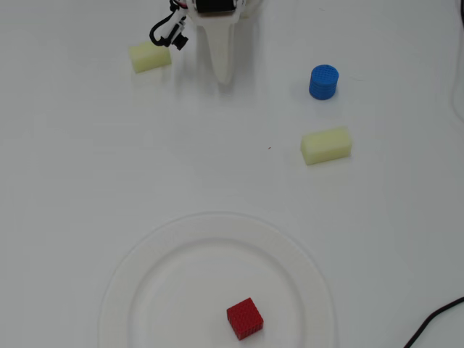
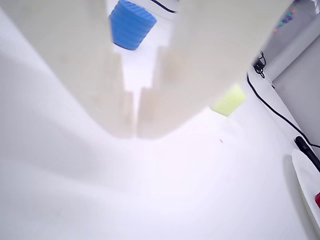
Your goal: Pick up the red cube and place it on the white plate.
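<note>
The red cube (image 1: 244,318) sits inside the white plate (image 1: 138,268), right of its middle near the bottom edge of the overhead view. In the wrist view only a sliver of the cube (image 2: 318,199) and the plate's rim (image 2: 305,175) show at the right edge. My gripper (image 1: 224,72) is at the top of the overhead view, far from the plate, pointing down at the table. In the wrist view the gripper (image 2: 136,131) is shut, its white fingers meeting at the tips, with nothing between them.
A blue cylinder (image 1: 323,81) stands right of the gripper; it also shows in the wrist view (image 2: 131,24). One pale yellow block (image 1: 326,145) lies below the cylinder, another (image 1: 150,56) lies left of the gripper. A black cable (image 1: 435,322) enters at the lower right.
</note>
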